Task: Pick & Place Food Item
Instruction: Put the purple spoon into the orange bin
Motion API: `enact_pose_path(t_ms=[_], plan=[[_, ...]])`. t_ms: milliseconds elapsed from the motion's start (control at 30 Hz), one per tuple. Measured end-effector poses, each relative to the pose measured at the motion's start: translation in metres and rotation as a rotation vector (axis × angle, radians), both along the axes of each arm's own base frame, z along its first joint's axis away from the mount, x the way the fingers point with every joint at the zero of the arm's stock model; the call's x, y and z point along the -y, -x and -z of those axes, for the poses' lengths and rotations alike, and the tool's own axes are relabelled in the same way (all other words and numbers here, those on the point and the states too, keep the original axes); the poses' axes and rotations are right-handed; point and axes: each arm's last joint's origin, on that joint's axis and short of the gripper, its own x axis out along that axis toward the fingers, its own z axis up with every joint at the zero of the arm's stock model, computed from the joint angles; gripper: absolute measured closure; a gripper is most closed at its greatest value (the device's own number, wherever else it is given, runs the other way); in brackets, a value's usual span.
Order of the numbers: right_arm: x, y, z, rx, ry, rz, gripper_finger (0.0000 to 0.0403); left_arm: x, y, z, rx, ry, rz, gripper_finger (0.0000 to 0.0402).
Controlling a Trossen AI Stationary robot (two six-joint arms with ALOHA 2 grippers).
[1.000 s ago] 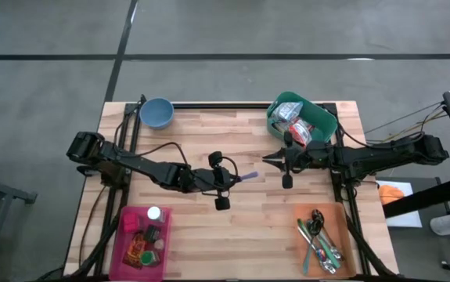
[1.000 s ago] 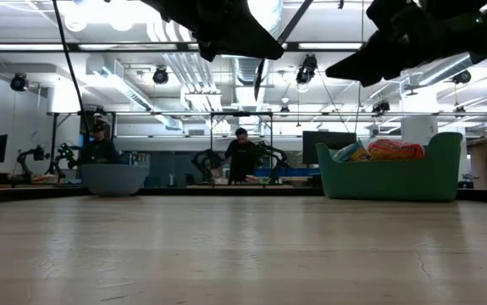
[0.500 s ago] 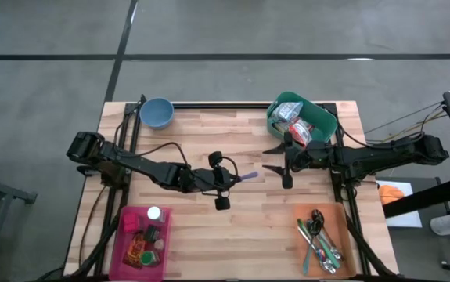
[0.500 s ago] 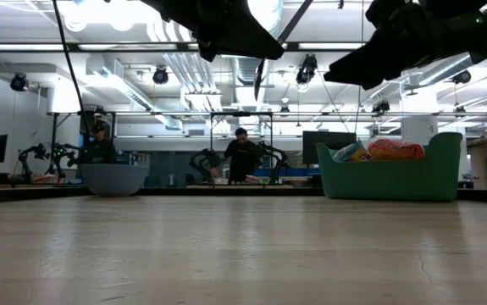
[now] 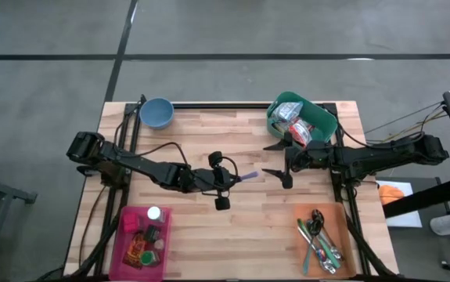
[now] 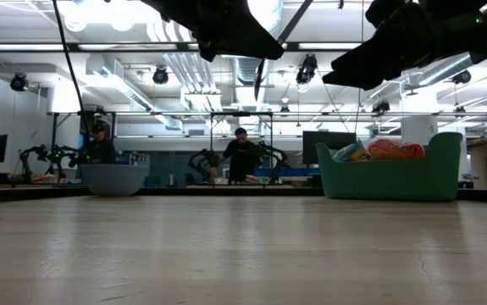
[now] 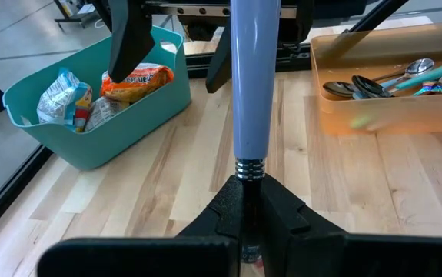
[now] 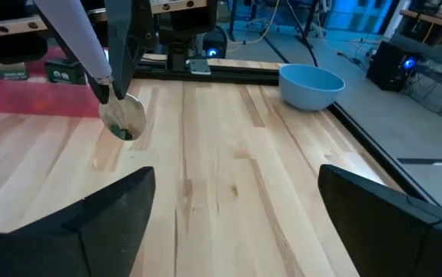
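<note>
My left gripper (image 5: 228, 179) hovers over the table's middle, shut on a spoon with a pale lilac handle (image 7: 251, 77). My right gripper (image 5: 271, 160) stands open just right of the handle's free end (image 5: 253, 175), touching nothing. The food packets (image 5: 297, 128) lie in the teal bin (image 5: 323, 116) at the far right, behind my right gripper. They show again as food packets (image 7: 101, 88) in the left wrist view. My left gripper pinches the spoon at its metal neck (image 7: 249, 171), between the handle and the bowl. The handle runs on ahead of the fingers, toward my right gripper. The spoon's bowl (image 8: 122, 119) hangs below the fingers (image 8: 121, 46), tilted and clear of the table.
A blue bowl (image 5: 156, 112) stands at the far left corner. A pink tray (image 5: 123, 251) of small items sits at the near left. An orange tray (image 5: 346, 251) of cutlery sits at the near right. Bare wood lies between the arms and the near edge.
My right gripper has opened wide in place; its fingertips were together a second ago and now stand apart both on the far side of the line of the handle. The left gripper and the spoon have kept still.
</note>
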Motion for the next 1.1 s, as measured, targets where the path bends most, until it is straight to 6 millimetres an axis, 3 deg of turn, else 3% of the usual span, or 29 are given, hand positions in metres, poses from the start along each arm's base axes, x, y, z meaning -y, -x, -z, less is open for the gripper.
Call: enact_pose_path(t_ms=[1100], plan=[[0.0,0.0,0.0001,-0.006,0.042,-0.01,0.0036,-0.0001,0.0,0.0,0.003,0.011,-0.005,0.0384]])
